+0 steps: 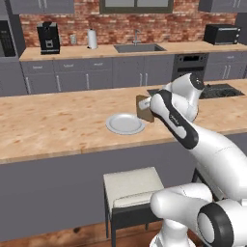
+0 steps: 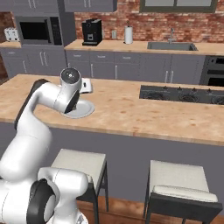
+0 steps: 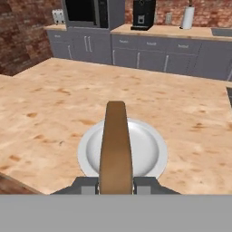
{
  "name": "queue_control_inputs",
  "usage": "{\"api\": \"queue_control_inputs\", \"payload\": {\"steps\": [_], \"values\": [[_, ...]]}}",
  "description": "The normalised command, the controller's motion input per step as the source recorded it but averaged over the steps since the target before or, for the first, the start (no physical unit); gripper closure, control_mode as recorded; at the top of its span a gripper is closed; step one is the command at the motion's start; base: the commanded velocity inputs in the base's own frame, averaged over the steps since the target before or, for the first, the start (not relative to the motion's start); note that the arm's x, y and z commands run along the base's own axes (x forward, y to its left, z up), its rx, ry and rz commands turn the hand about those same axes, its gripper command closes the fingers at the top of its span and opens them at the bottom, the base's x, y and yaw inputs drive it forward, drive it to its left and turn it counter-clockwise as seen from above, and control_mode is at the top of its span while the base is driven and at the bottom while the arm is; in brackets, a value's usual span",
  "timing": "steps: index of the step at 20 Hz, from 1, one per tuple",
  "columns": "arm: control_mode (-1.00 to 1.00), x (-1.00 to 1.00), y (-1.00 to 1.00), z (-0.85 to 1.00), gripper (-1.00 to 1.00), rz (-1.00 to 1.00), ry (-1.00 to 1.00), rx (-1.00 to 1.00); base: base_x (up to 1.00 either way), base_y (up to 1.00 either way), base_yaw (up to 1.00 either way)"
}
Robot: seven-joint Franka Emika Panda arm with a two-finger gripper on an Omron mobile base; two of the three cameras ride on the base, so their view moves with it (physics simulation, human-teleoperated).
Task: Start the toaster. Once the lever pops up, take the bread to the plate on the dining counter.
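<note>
My gripper (image 3: 116, 183) is shut on the bread (image 3: 116, 145), a brown slice held on edge, narrow side toward the hand camera. The slice hangs beside the round white-grey plate (image 3: 145, 149), and I cannot tell whether it touches it. From the left base, the bread (image 1: 142, 107) shows beside the wrist, just right of the plate (image 1: 124, 124). The plate (image 2: 85, 109) lies on the wooden dining counter (image 2: 131, 109), partly hidden by my arm. The silver toaster (image 2: 9, 34) stands far off on the back counter, left of the microwave; the hand view shows the toaster (image 3: 58, 16) too.
A black cooktop (image 2: 183, 94) is set into the dining counter to the right. Two cushioned stools (image 2: 78, 162) (image 2: 183, 179) stand under its near edge. The back counter carries a coffee machine (image 1: 48, 37), a paper towel roll (image 1: 92, 38) and a sink (image 1: 139, 48).
</note>
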Motion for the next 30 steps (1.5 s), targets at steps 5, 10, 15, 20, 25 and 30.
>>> {"api": "queue_control_inputs", "payload": {"steps": [5, 10, 15, 20, 25, 30], "values": [[-1.00, 0.25, 0.20, -0.31, 1.00, 0.00, 0.00, 0.00, 0.00, 0.00, 0.00], [-1.00, 0.15, 0.25, -0.24, 1.00, 0.00, 0.00, 0.00, 0.00, 0.00, 0.00], [-1.00, 0.18, 0.06, -0.13, 1.00, 0.00, 0.00, 0.00, 0.00, 0.00, 0.00], [-1.00, 0.24, 0.01, -0.01, 1.00, 0.00, 0.00, 0.00, 0.00, 0.00, 0.00], [-1.00, 0.16, 0.00, 0.00, 1.00, 0.00, 0.00, 0.00, 0.00, 0.00, 0.00], [-1.00, 0.00, 0.00, -0.03, 1.00, 0.00, 0.00, 0.00, 0.00, 0.00, 0.00]]}}
